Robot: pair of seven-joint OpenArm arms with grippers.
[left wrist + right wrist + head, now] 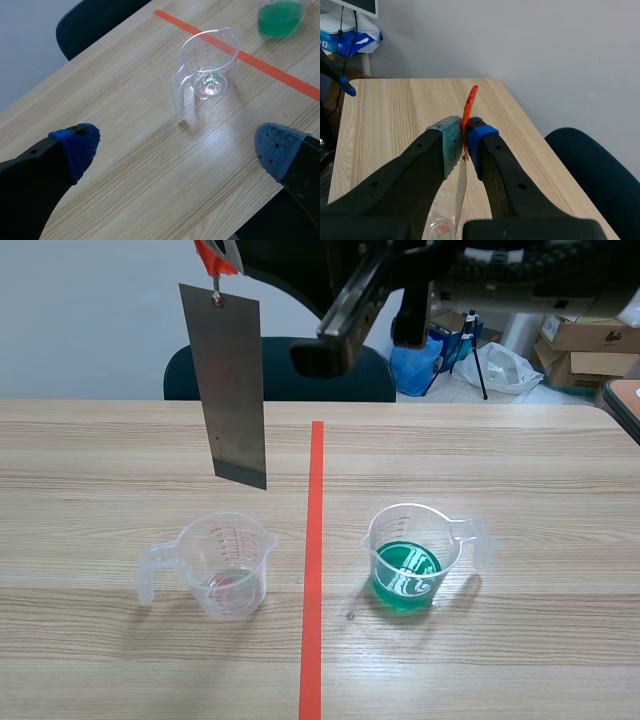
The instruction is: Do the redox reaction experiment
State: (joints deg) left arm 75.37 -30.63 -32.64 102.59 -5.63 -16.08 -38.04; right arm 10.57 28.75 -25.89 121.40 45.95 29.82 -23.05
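A grey metal plate (pixel 232 380) hangs upright from an orange tag (pixel 212 255) above and just behind a clear measuring cup (pixel 222 565) left of the red tape line. The cup looks almost empty. My right gripper (pixel 465 140) is shut on the orange tag (pixel 469 105); the plate (pixel 461 192) hangs edge-on below its fingers, over the clear cup (pixel 440 227). A second clear cup (pixel 412 558) holding green liquid stands right of the line. My left gripper (pixel 177 145) is open above bare table, with the clear cup (pixel 207 67) ahead of it and the green cup (pixel 280 17) farther off.
Black arm parts (pixel 345 315) cross the top of the scene view. A dark blue chair (pixel 280 370) stands behind the table's far edge. Boxes and bags (pixel 580 345) lie beyond the right end.
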